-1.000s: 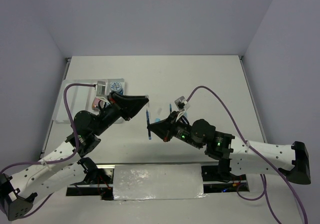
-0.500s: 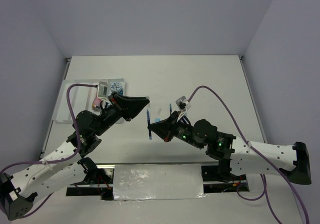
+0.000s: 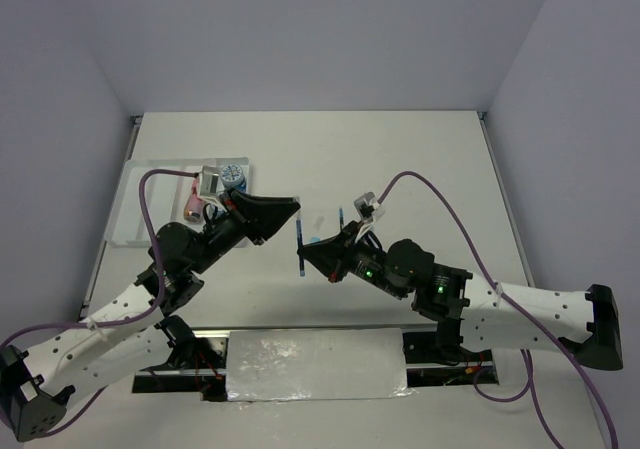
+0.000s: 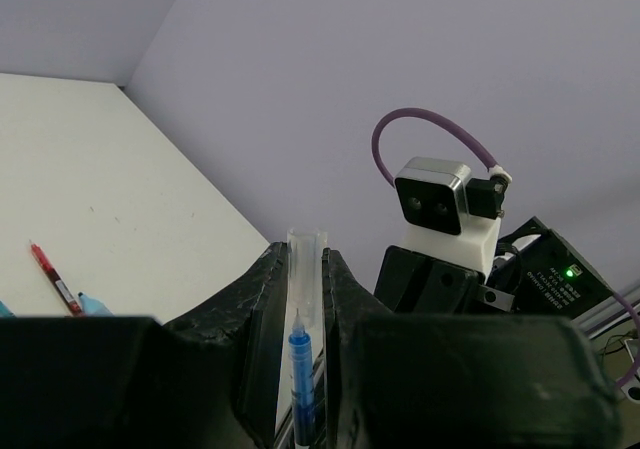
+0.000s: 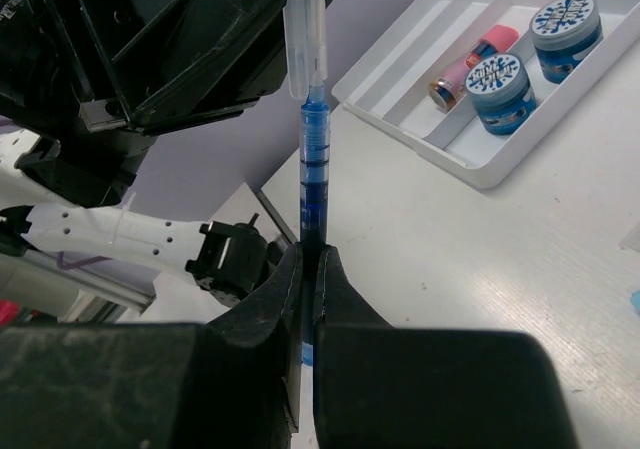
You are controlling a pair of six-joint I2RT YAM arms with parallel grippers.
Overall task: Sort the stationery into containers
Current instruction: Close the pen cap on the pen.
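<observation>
Right wrist view: my right gripper (image 5: pixel 310 259) is clamped on the lower barrel of the blue pen (image 5: pixel 314 159), which stands nearly upright. My left gripper (image 4: pixel 305 259) pinches the pen's clear upper end from the side. Both pairs of jaws are closed on this 1 pen, and neither has room to spare. The pen hangs in the air over the middle of the tabletop (image 3: pixel 420 159), touching nothing but my fingers.

The tray (image 5: pixel 420 19) lies near the far-left corner of the tabletop, along its left edge. 2 jars (image 5: pixel 498 79) sit side by side in the compartment nearest the middle of the tabletop. 1 pink-orange cylinder (image 5: pixel 470 64) lies in the compartment next to them. What shows of the other compartments holds nothing. So I judge 3 pieces sorted.

Left to do: the blue pen itself, which is well apart from the tray. From the left wrist view, a red pen (image 4: pixel 52 274) lies flat on the tabletop with a light-blue piece (image 4: pixel 92 304) just beside it. Other small pieces may lie under my arms; I cannot tell.

I judge the task under half done. The 2-handed hold looks like a pass or a regrip, with the left arm better placed to reach the tray.
</observation>
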